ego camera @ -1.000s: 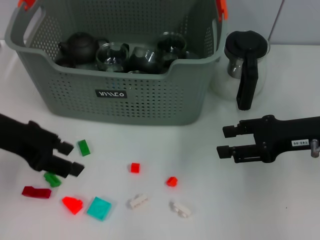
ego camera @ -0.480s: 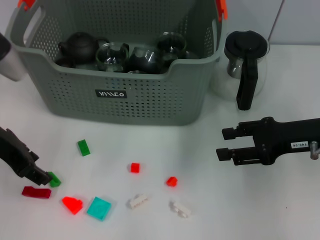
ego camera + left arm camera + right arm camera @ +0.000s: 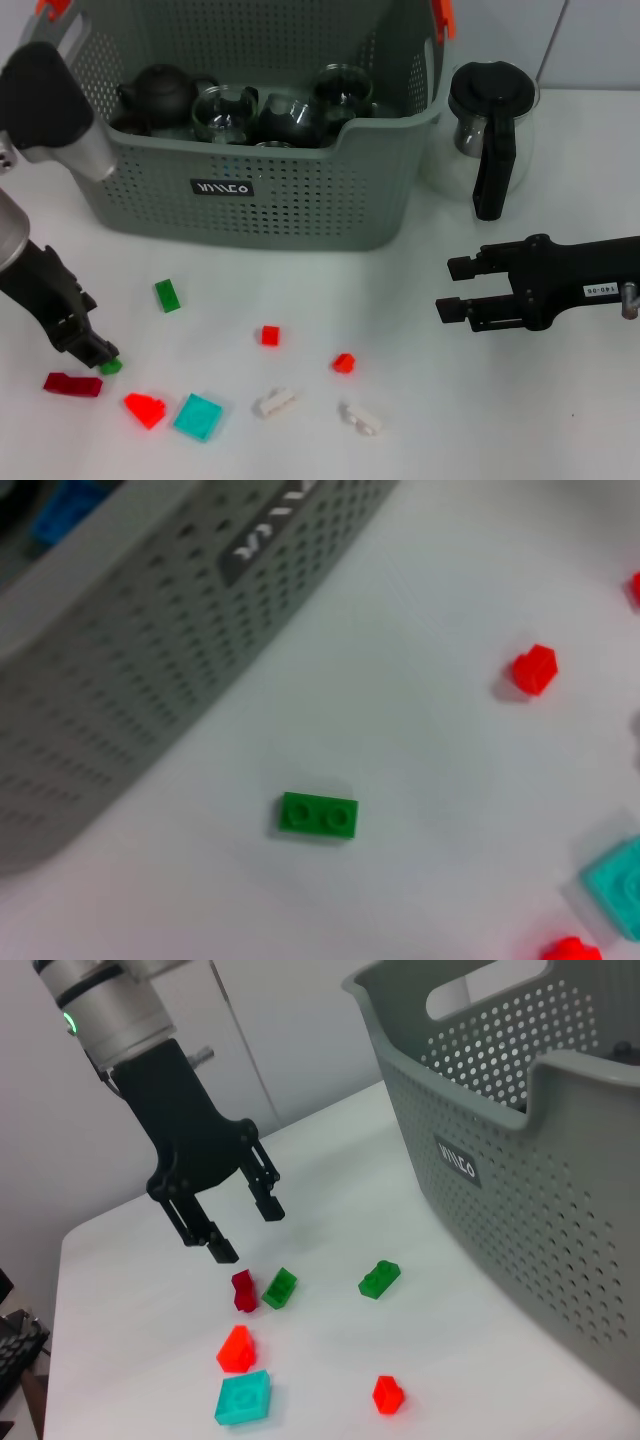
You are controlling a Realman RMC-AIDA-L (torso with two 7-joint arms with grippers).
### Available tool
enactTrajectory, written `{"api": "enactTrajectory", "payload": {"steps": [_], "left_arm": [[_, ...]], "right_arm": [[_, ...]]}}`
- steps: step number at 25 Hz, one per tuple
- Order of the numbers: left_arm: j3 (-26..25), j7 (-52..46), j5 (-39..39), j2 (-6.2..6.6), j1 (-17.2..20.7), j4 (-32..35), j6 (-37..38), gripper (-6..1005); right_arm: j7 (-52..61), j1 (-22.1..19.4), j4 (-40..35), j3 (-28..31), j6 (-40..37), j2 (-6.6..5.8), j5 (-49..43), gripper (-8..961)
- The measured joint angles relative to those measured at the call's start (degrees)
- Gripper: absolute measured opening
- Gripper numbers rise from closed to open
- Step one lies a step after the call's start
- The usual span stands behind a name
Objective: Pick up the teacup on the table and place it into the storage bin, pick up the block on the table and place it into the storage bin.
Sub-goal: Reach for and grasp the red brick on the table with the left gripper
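Grey perforated plastic storage bin (image 3: 290,190) at table rear holding dark teapots and glass cups, left gripper (image 3: 240,1228) fingers spread, empty, above small studded green block (image 3: 281,1287), right gripper (image 3: 452,287) parted, idle at right

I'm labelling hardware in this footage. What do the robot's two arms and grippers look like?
The left gripper is matte black with two slim blocky fingers, on a silver-grey arm with a green light ring. The right gripper is likewise black with two parallel fingers, and carries a small white label with dark lettering.
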Motion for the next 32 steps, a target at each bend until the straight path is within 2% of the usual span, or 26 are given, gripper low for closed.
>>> {"api": "enactTrajectory", "payload": {"steps": [9,13,18,24,28,32], "left_arm": [[1.5,-3.7,0.2,1.93,-2.6,-8.9,0.0,658],[1.1,-8.4,0.2,3.00,-3.6,-12.8,-0.1,658],[-0.1,-17.9,0.1,3.31,-4.2,-13.7,-0.2,658],[-5.4,-31.8,0.0,4.17,-5.4,-15.9,-0.7,658],[-10.3,-35.5,0.0,4.69,-5.5,-17.7,-0.8,622],[-12.6,-36.8,-0.1,4.74,-5.0,-18.6,-1.0,567]], "right_arm": [[0.0,0.0,0.0,0.0,0.2,0.00,-0.1,699],[0.0,0.0,-0.1,0.0,0.3,0.00,-0.1,699],[-0.5,0.1,0.1,0.0,0.3,0.00,-0.1,701],[-0.5,0.4,0.1,0.0,0.4,0.00,-0.3,699],[-0.5,0.5,0.0,0.0,0.4,0.00,-0.3,700],[-0.5,0.7,0.2,0.0,0.4,0.00,-0.4,701]]}}
